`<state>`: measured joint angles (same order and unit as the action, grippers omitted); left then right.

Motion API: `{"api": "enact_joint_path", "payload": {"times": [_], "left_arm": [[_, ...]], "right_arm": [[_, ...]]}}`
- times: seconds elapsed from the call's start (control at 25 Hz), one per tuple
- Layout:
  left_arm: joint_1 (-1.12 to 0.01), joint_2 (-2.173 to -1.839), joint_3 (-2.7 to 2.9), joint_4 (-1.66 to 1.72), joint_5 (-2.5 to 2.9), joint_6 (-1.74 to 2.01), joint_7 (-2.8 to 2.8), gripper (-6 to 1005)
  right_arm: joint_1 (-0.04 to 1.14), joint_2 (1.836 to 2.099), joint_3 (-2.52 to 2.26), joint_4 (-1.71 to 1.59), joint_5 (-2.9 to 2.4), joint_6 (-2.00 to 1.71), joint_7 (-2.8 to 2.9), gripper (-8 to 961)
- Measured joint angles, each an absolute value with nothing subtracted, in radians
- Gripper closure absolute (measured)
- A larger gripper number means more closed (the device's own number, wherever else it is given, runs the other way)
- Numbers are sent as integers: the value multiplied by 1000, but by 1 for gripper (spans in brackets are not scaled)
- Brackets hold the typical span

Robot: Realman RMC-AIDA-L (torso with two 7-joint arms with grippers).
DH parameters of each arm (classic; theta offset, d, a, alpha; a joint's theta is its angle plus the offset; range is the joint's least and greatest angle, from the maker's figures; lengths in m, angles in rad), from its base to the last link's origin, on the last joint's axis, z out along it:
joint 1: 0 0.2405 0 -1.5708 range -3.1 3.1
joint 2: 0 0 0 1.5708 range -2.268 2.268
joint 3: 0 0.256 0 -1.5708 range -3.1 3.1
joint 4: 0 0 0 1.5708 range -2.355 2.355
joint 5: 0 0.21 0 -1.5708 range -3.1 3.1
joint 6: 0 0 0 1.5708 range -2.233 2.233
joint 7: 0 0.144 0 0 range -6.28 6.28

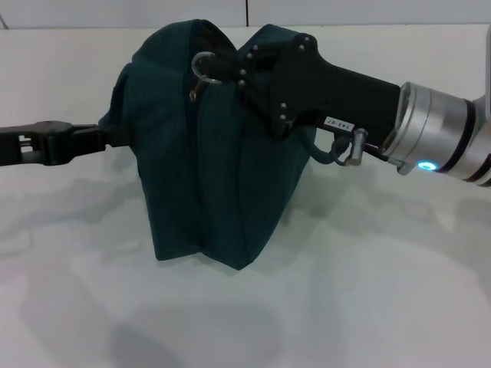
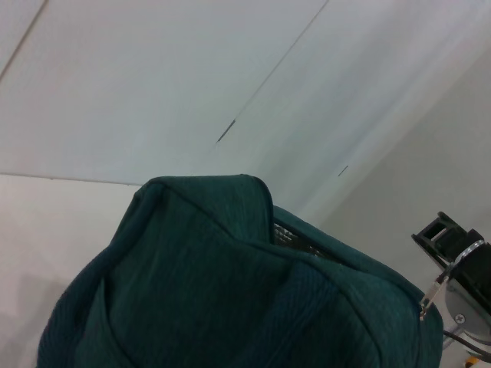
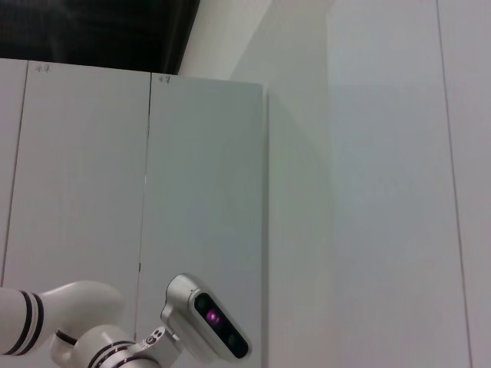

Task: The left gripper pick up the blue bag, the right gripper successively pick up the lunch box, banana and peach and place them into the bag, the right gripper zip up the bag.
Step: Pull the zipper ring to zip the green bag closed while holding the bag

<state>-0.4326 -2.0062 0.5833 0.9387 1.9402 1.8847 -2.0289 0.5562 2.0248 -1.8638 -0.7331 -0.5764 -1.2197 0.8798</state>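
Head view shows one blue bag point(image 1: 207, 153) held up above the white worktop point(image 1: 368, 291), nearer the far edge than the near one, and two grippers at it, one on each side. Its contents are hidden from every view (only a dark slit at the top seam shows from the left wrist camera), so nothing can be said of what lies inside. One silver ring zipper pull point(image 1: 201, 70) stands up at the top of the bag. The right gripper point(image 1: 244, 61) reaches across from the right side, its black claw lying over the bag's top right beside that ring; its fingers are closed on the pull. The left gripper point(image 1: 103, 138) comes in level from the left edge and meets the bag's left side, its fingers pressed into the fabric there, though how wide they stand is not visible.
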Motion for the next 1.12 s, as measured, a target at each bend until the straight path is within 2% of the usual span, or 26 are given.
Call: {"api": "enact_joint_path", "payload": {"times": [0.68, 1.12], "left_arm": [[-430, -2012, 607, 934, 1935, 1897, -2021, 994], [-448, -2013, 639, 895, 1916, 1910, -1994, 997]], "right_arm": [[564, 2023, -1852, -724, -568, -1222, 936, 892], [613, 2023, -1841, -659, -566, -1221, 1047, 891]]}}
